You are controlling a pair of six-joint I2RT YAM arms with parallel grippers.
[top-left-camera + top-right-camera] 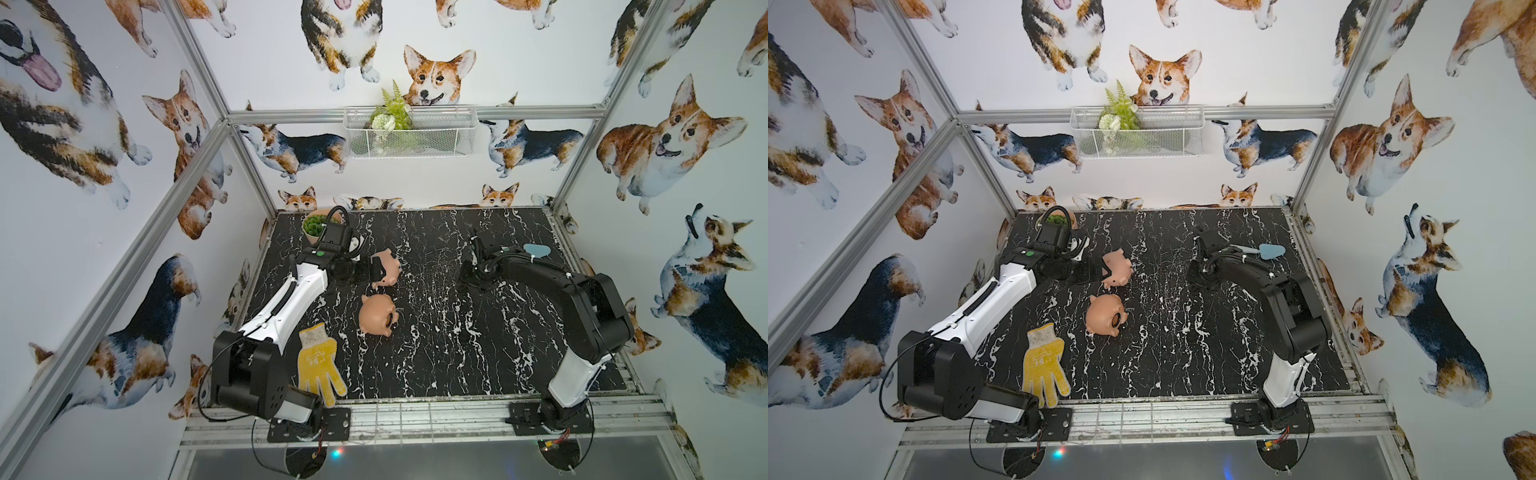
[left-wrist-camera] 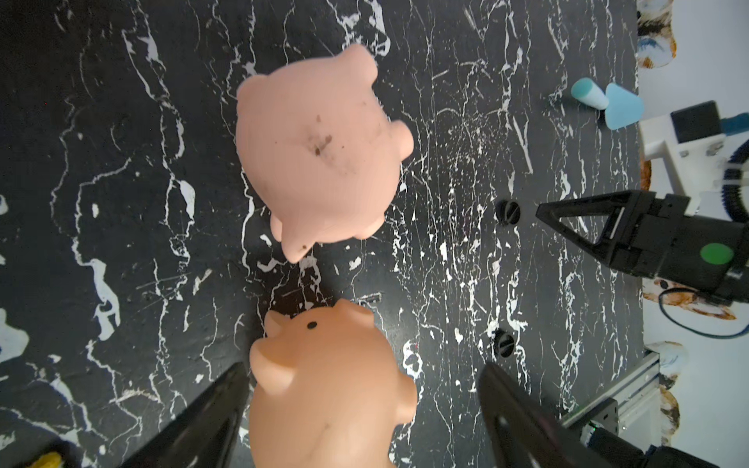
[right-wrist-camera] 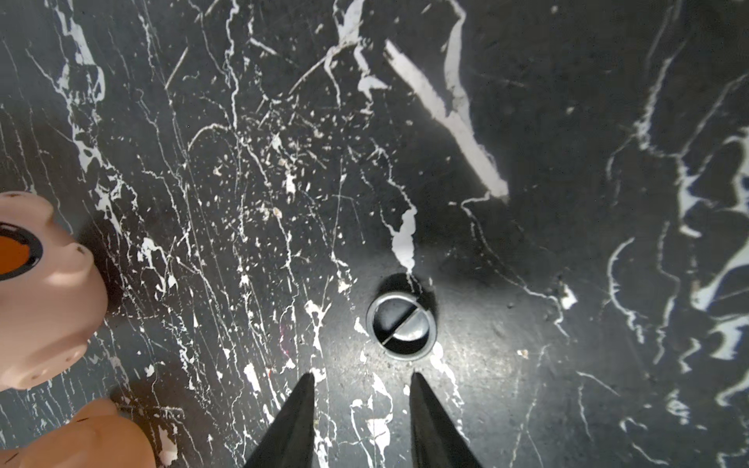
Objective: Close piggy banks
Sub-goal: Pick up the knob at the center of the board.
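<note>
Two banks, two plugs, two arms, and neither bank is closed yet! Reading the marble table (image 1: 457, 353) as a clock in a top view, 12 at the back wall, the tan pig (image 1: 374, 318) lies just off centre toward 9, belly hole gaping toward 3. The pale pink pig (image 1: 390, 270) sits just beside it at its 12, and its hole shows open in the right wrist view. The left gripper (image 2: 362, 366) is spread wide with the tan pig between the fingers. One finger is hard by its flank and there is clear gap at the other, so nothing is gripped; whether the tips are down at pig level I can't tell. That pig's long axis runs 12 to 6, with the fingers at its 9 and 3. Here's the key line: the far plug (image 2: 508, 212) and near plug (image 2: 504, 343) both lie at 3 o'clock from the pigs, and the right arm is clearly nearer them. The right gripper (image 3: 362, 375) shows a narrow gap and is empty. The far plug is just ahead of its tips, cross bar skewed to the line between them, so likely a short reach and a wrist turn. Also one yellow glove (image 1: 320, 365) at 8, one plant pot (image 1: 312, 226) at 10, one blue tool (image 1: 1271, 250) at 2.
</note>
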